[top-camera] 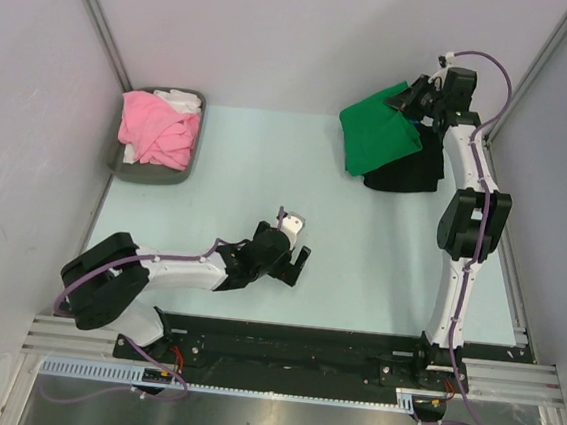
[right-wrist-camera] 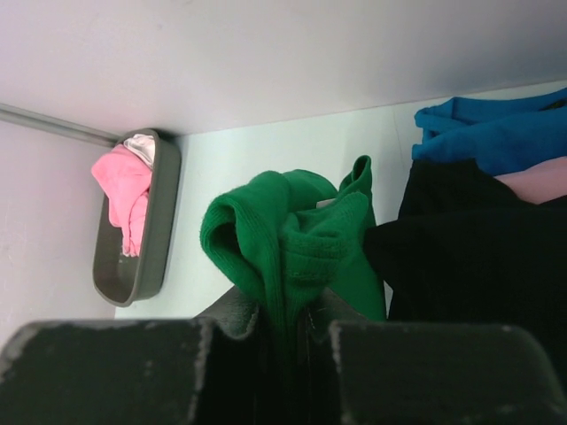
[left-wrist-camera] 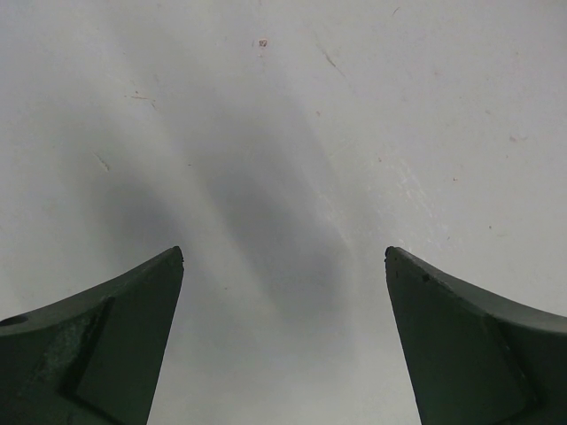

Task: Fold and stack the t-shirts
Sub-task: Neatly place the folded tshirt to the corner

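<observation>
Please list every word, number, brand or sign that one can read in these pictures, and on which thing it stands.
None can be read.
The pale patch on the green t-shirt, perhaps a label, is too small to read.
The grey tray bears no print.

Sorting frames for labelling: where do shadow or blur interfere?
Top external: even light, sharp. Left wrist: a soft dark shadow crosses the table beyond the left gripper. Right wrist: the green t-shirt is sharp, the right gripper near the lens dark and blurred.
</observation>
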Robot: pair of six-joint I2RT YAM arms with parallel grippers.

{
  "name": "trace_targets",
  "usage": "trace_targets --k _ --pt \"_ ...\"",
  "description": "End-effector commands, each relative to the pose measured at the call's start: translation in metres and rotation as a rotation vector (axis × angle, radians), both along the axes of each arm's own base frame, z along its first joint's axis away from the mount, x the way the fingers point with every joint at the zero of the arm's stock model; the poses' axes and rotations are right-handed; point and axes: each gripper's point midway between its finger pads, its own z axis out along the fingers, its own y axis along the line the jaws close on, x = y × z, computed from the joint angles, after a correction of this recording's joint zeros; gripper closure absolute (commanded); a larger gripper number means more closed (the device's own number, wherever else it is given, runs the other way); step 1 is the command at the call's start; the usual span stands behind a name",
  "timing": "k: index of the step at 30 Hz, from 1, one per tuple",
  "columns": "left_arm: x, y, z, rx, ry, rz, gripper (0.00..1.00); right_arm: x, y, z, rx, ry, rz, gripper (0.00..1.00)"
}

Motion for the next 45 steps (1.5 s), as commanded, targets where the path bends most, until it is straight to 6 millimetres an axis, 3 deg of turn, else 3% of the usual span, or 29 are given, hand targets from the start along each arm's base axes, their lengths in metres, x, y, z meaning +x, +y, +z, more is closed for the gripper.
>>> trace_targets --k 1,8,14,20,25,30,31,32,38,45 --pt "0.008 -0.018 0.018 -0.068 -0.028 -0.004 0.0 -0.012 -0.017 0.11 0.043 -0.229 0.002 1.0" --pt "0.006 -0.02 0.013 -0.072 -0.009 -0.007 0.0 -0.019 -0.03 0.131 0.052 -0.263 -0.01 1.0" --pt "0.006 -0.02 0.014 -0.074 -0.009 -0.008 0.0 -0.019 -0.042 0.124 0.069 -0.246 -0.017 1.0" --pt "0.006 -0.019 0.014 -0.07 -0.01 -0.004 0.01 -0.011 -0.057 0.084 0.084 -0.174 -0.044 1.0" --pt "0.005 -0.017 0.012 -0.064 -0.005 -0.002 0.0 0.009 -0.074 0.027 0.085 -0.084 -0.078 1.0" --pt "0.004 -0.014 0.008 -0.052 -0.001 0.002 0.0 0.027 -0.098 -0.011 0.077 -0.044 -0.115 1.0" --pt "0.003 -0.013 0.008 -0.052 -0.001 0.002 0.0 0.033 -0.102 -0.029 0.079 -0.018 -0.122 1.0" --pt "0.003 -0.013 0.008 -0.053 -0.002 0.002 0.0 0.037 -0.102 -0.022 0.083 -0.038 -0.115 1.0" --pt "0.006 -0.014 0.004 -0.028 -0.004 -0.004 0.0 0.056 -0.124 -0.06 0.018 0.0 -0.186 1.0" --pt "0.001 -0.025 0.018 -0.113 0.011 -0.02 0.0 0.067 -0.164 -0.083 -0.127 -0.001 -0.312 1.0"
